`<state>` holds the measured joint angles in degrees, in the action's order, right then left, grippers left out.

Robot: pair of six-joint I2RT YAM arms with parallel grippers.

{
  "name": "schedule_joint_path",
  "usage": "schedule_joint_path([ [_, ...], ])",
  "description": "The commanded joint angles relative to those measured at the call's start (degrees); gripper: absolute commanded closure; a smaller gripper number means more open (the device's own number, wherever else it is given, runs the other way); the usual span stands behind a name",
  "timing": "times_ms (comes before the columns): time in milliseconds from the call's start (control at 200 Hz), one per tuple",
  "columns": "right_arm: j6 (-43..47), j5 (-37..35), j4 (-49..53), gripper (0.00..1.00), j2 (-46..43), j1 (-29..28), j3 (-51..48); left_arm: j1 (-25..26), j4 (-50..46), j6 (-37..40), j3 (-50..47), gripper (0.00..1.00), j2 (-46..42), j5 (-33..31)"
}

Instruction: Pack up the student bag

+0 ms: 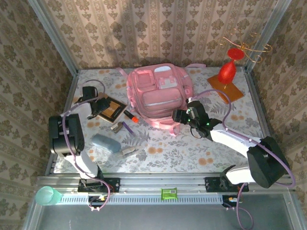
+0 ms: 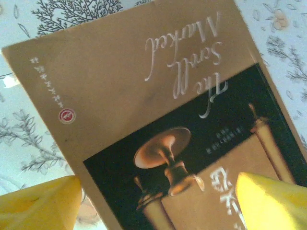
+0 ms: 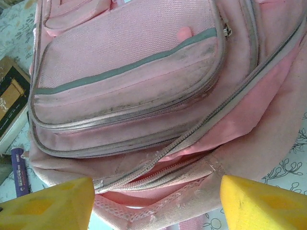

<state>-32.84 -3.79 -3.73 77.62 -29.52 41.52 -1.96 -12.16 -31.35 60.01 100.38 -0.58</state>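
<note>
The student bag (image 1: 160, 98) lies flat on its back at the rear middle of the floral surface (image 1: 168, 153), front pockets up, so its zips can be reached from above. Its main zip (image 3: 192, 132) looks partly parted along the edge nearest the arms; I judge that to be the opening meant for the loose items. These lie to the bag's left: a brown book (image 2: 158, 96), a red-capped tube (image 1: 131, 116), a purple pen (image 1: 128, 127) and a blue-grey case (image 1: 105, 143), spread apart so each can be taken singly.

The left pincer (image 2: 153, 211) hangs over the book cover, spread wide, with its 2 yellow fingertips (image 2: 38, 203) straddling the cover's lower part. It grasps nothing, and I cannot tell whether the pads touch the cover. It is probably lining up on the book.

The right pincer (image 3: 153, 206) sits at the bag's near edge, likewise released and wide, with the gapped zip and the hem lying between its tips. Whether it touches the fabric is unclear. From there it seems placed to hold the mouth open for the book.
</note>
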Motion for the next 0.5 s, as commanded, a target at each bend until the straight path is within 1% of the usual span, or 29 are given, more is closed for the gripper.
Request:
schedule_joint_path([
  [0, 1.6, 0.7, -2.0, 0.29, -0.8, -0.1, 0.9, 0.3, -1.9, -1.4, 2.5, 0.19, 2.7, -0.7],
  [70, 1.9, 0.5, -1.8, 0.29, -1.2, 0.2, 0.6, 0.4, -1.1, -2.1, 2.0, 0.22, 3.8, -0.7],
  [140, 1.9, 0.4, -2.0, 0.28, -1.4, 0.4, 0.3, 0.3, -0.7, -2.7, 1.7, 0.23, 5.0, -0.4],
  [255, 2.0, 0.7, -1.5, 0.28, -1.7, 0.5, 0.7, 0.4, 1.5, -3.9, 0.0, 0.27, 5.8, 1.4],
  [360, 2.1, 1.0, -1.3, 0.28, -2.1, 0.6, 1.2, 0.3, 2.6, -3.2, -0.2, 0.40, 7.4, 2.7],
  [420, 2.2, 1.3, -1.1, 0.28, -2.1, 0.5, 1.6, 0.0, 2.3, -3.0, 0.7, 0.48, 8.6, 5.1],
  [495, 2.0, 1.7, -0.6, 0.28, -2.0, 0.5, 2.3, -0.3, 2.8, -3.0, 0.6, 0.58, 9.0, 6.2],
])
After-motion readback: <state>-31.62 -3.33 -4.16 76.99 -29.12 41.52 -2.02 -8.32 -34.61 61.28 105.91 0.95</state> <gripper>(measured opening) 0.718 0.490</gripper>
